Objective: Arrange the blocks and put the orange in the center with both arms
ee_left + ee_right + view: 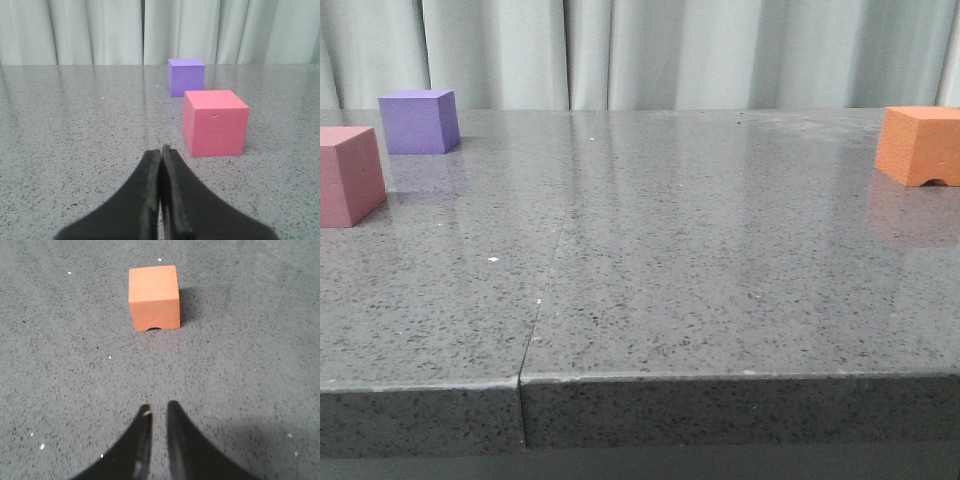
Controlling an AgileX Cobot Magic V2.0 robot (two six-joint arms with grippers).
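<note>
While orange cube hugs counter right edge — purple cube, pink-red cube far left; left pincer pressed closed, right pincer narrow gap.

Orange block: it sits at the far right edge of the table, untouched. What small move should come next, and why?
Probably the right gripper should open wider and move toward the orange block. Its fingers are only slightly parted, narrower than the block, and nothing is held. The block stands apart, far from the table's middle, where it belongs.
</note>
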